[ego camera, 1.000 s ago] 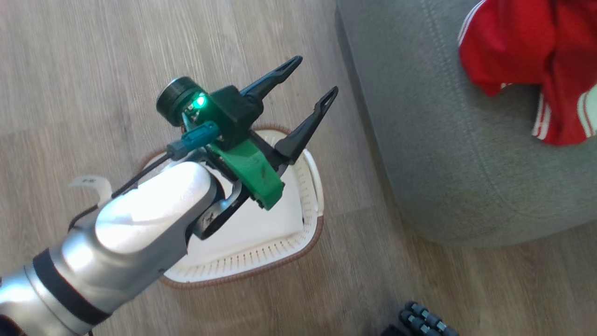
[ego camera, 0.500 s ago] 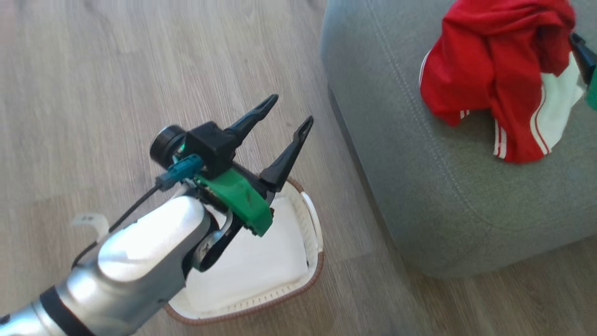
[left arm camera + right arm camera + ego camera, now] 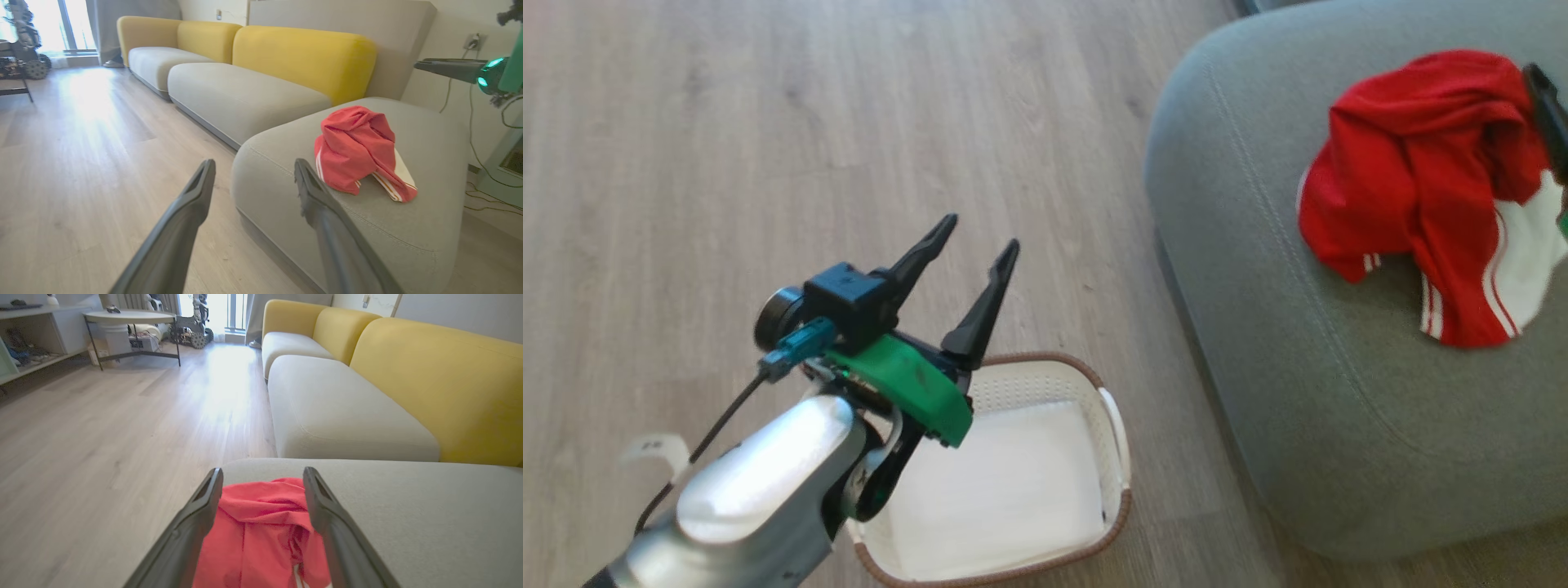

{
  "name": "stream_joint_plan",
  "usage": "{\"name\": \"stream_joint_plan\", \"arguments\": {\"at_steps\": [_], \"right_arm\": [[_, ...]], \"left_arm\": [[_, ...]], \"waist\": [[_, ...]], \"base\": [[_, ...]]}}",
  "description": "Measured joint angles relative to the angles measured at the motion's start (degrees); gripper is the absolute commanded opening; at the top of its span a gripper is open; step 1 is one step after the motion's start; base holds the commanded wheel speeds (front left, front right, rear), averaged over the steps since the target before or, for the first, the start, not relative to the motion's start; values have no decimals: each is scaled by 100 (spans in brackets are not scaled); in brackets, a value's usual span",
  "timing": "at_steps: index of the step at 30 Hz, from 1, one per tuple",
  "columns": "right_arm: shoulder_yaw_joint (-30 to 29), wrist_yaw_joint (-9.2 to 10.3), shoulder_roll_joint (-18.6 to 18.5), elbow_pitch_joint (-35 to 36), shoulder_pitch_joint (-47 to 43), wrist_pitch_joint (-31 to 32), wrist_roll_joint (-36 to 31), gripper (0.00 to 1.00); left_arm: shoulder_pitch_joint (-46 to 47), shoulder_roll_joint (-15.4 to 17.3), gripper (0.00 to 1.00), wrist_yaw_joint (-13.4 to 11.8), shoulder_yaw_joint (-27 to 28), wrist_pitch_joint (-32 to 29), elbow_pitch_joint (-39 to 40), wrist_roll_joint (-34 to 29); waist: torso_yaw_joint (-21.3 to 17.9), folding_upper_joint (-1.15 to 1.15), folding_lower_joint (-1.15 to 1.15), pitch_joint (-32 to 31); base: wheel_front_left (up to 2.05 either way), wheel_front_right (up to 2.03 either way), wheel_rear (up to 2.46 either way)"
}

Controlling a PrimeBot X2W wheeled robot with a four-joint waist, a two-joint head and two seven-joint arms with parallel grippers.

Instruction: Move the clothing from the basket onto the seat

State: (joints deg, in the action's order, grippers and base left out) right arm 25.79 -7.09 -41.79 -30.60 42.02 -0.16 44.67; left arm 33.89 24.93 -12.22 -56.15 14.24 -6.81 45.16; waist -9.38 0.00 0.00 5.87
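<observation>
Both grippers stand with their fingers spread and nothing between them. The left gripper (image 3: pixel 980 233) hangs in the lower left centre of the head view, above the upper left rim of the basket (image 3: pixel 1054 361) and pointing up the frame over the wooden floor (image 3: pixel 768 122). The right gripper (image 3: pixel 263 473) is at the far right edge of the head view. In its own wrist view its open fingers flank the clothing (image 3: pixel 1421 180) without pinching it.

The clothing lies as one crumpled red heap with white stripes on the seat (image 3: pixel 1258 327), at the upper right of the head view. Whether the heap is one garment or two cannot be told. The basket's white bottom looks bare where it shows, though the left arm (image 3: pixel 760 482) hides its upper left corner.

By this reading the drop on the seat is done and the task is at or near its end. The next move calls for lifting the right gripper straight clear so no fold catches, then checking the hidden corner of the basket.
</observation>
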Motion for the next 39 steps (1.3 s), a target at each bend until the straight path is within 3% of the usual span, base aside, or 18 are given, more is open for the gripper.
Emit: {"name": "stream_joint_plan", "arguments": {"at_steps": [5,13,26,33,39], "right_arm": [[-866,1,162,401,-825,-450,-271,100],[-2176,1,1256,1484,-2324,-701,-1221,100],[-2800,1,2590,2670,-3745,-777,-2175,100],[-2896,1,3147,2742,-4137,-1105,-2402,100],[-2835,1,3249,2575,-4167,-1315,-2492,100]], "left_arm": [[-408,46,100,-137,400,4,105,-20],[-1095,145,100,-243,1217,4,301,-276],[-2135,-47,100,-234,2327,4,385,-711],[-2866,-466,100,77,3166,4,483,-943],[-3143,-683,100,480,3574,4,330,-1326]], "waist": [[297,0,0,-187],[717,0,0,-357],[1144,0,0,-450],[1221,0,0,-476],[1181,0,0,-437]], "base": [[0,0,0],[0,0,0],[0,0,0],[0,0,0],[0,0,0]]}}
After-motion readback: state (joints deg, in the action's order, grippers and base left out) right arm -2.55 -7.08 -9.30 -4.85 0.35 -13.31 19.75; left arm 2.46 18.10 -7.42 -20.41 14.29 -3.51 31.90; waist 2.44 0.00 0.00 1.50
